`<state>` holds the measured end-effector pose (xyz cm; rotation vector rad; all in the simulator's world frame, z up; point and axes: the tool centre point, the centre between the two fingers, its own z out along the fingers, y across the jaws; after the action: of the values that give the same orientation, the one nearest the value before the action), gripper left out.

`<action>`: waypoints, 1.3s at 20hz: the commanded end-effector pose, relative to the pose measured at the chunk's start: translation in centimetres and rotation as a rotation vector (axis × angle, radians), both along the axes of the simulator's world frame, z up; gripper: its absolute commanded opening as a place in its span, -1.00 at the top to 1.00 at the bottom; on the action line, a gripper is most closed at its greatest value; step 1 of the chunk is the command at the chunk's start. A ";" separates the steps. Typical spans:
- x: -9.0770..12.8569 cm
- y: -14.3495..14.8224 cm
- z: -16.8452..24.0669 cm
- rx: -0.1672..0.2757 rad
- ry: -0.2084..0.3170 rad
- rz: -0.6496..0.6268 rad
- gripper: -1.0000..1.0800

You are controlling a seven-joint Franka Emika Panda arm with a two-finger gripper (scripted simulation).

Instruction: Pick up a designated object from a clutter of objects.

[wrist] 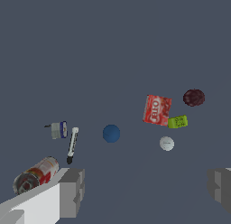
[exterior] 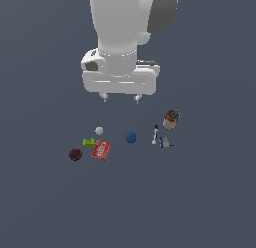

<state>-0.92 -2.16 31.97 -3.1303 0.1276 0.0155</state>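
Eight small items lay scattered on the grey floor (exterior: 45, 207): at the exterior view's left sat the bumpy maroon ball (exterior: 75, 154), then the lime-green piece (exterior: 89, 141) touching the red flat packet (exterior: 100, 150), with the pale grey lump (exterior: 99, 130) just behind them. Further right came the blue ball (exterior: 131, 137), the white marker, the white-blue tool (exterior: 159, 138) and the red-white can (exterior: 171, 119). Above them all the gripper (exterior: 120, 97) hung with its fingers (wrist: 72, 191) spread wide, grasping nothing and well apart from the maroon ball.

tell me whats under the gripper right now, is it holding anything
Nothing is held: the gripper hangs open above the grey floor. The blue ball lies nearest below it; the maroon ball sits off toward the exterior view's left. Nothing looks covered.
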 end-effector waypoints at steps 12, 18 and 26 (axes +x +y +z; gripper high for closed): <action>0.2 -2.7 0.3 -0.031 -0.016 -0.020 -0.92; 0.3 -2.7 0.3 -0.029 -0.015 -0.024 -0.92; 1.3 -3.9 -1.3 -0.015 -0.013 -0.126 -0.92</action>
<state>0.16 -5.70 31.07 -3.1367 0.2857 -0.0088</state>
